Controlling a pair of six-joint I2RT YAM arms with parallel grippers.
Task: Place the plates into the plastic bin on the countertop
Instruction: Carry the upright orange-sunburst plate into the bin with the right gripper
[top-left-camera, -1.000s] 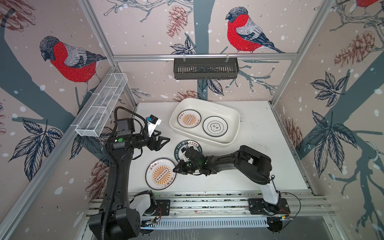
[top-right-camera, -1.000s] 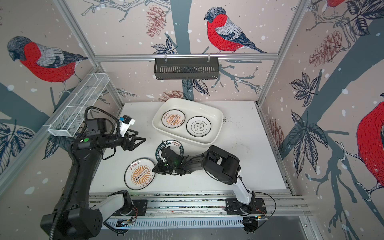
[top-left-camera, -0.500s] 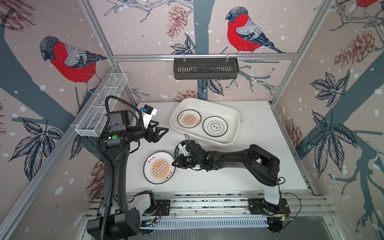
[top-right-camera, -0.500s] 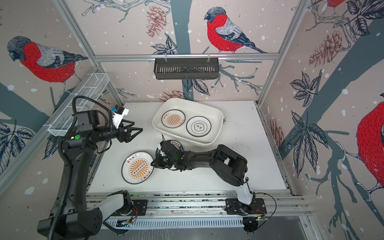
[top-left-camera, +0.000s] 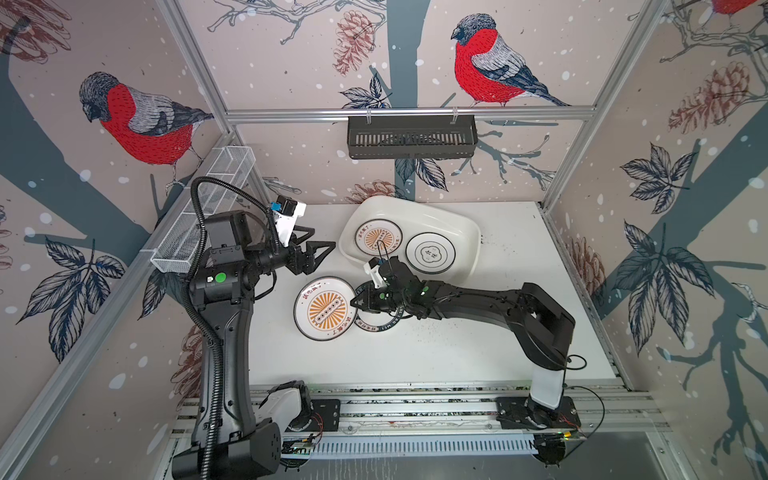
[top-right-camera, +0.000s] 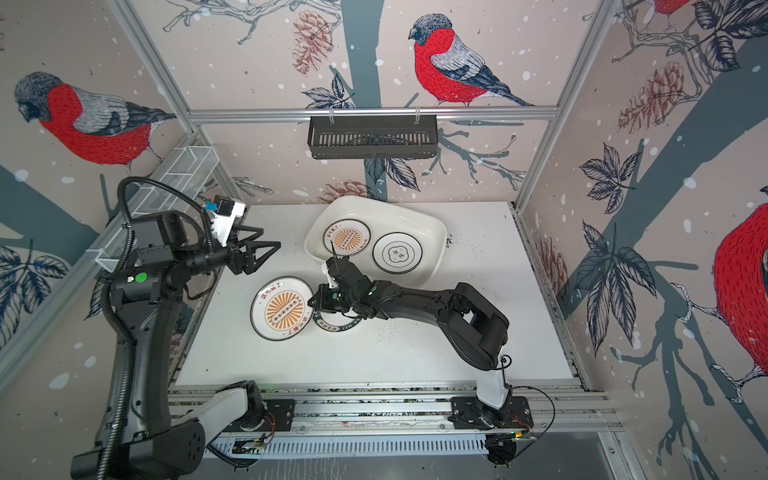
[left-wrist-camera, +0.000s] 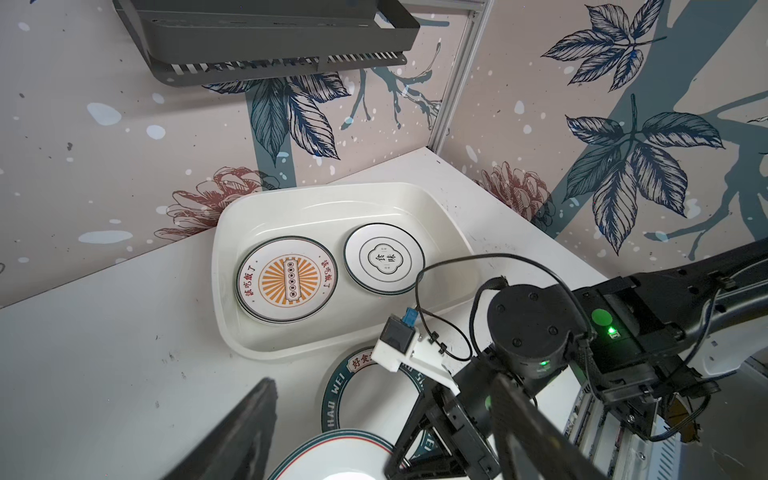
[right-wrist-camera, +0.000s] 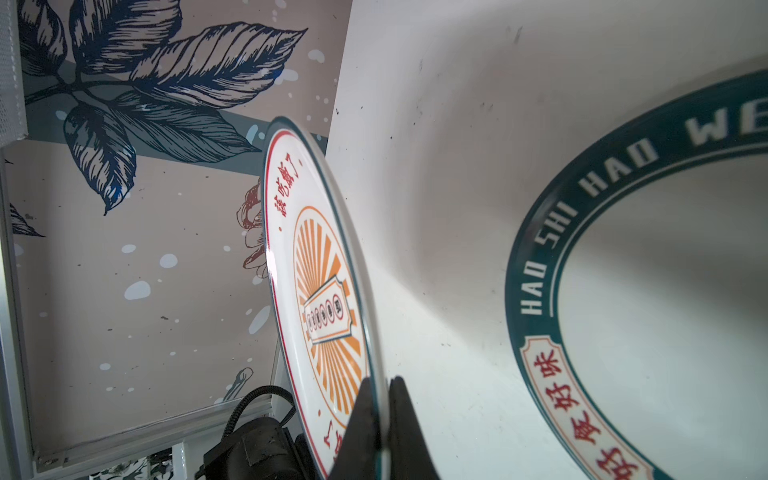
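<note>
Sunburst plate (top-left-camera: 326, 308), centre-left: likely rigid, slippery, breakable; hold by rim. Right hand (right-wrist-camera: 384, 399) clamped on rim; left hand (top-left-camera: 322, 240) apart.

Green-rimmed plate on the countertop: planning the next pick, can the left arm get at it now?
Probably not cleanly: the right gripper, shut on the sunburst plate, hangs over most of the green-rimmed plate.

plastic bin (top-left-camera: 415, 210): countertop (top-left-camera: 478, 345) rear | inside: two plates (top-left-camera: 378, 237) (top-left-camera: 430, 252) | before it: two plates (top-left-camera: 326, 307) (top-left-camera: 376, 329)

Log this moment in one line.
right gripper: shut on sunburst plate rim | left gripper: open, empty | plastic bin: holds plates
</note>
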